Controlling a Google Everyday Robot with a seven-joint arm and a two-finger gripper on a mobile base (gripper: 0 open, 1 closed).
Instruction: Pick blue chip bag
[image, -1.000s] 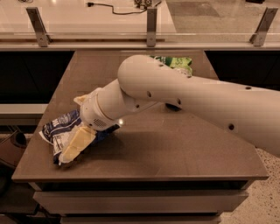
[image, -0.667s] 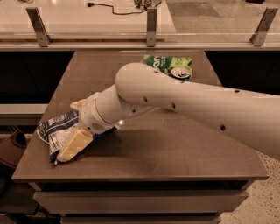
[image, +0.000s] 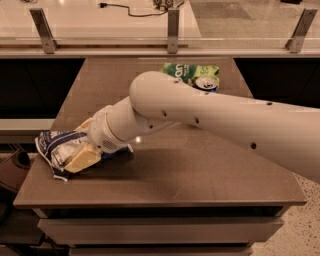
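Gripper sits low at the near left corner of the table, at the end of the big white arm that reaches in from the right. From where I stand it looks narrowed onto the blue chip bag. One tan finger lies across the bag's pale panel on the near side, the other shows just at the far side, and the crumpled foil is caught between them.

The bag lies right at the table's left edge, its left end hanging a little past it. Its long axis runs roughly left to right, in line with the wrist. So the bag lies directly under and just left of the tool, and I judge the next move is straight up.

Far back on the table, well apart, lie a green snack bag and a can touching it.
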